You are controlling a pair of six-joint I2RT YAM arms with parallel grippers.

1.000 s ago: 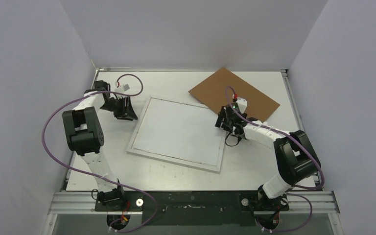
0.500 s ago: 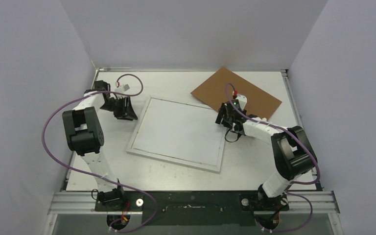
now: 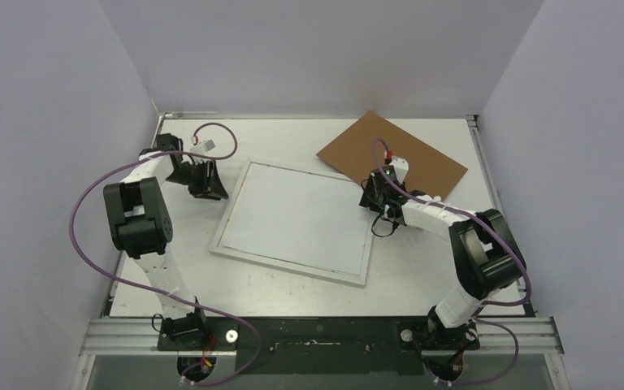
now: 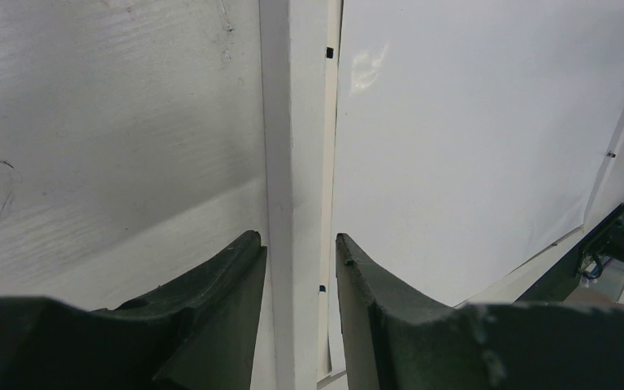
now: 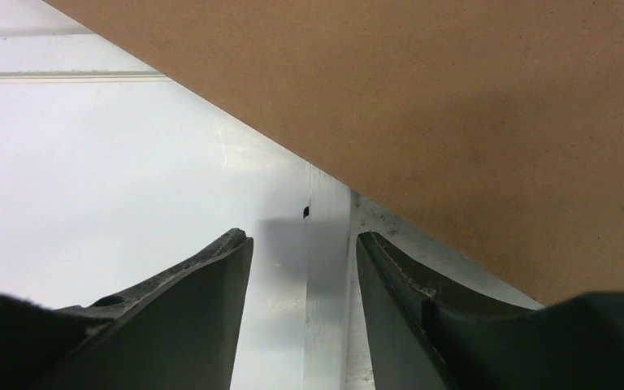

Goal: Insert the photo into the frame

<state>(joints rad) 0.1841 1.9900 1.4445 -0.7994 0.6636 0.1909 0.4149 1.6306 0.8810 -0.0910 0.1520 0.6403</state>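
Frame (image 3: 288, 267) unmoved; right gripper (image 5: 302, 248) has narrowed astride its right edge.

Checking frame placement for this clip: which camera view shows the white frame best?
Top external: the whole frame lies flat in view, with nearly its full outline visible. Left wrist shows only one edge rail close up; right wrist shows only a short stretch of edge beside the brown board.
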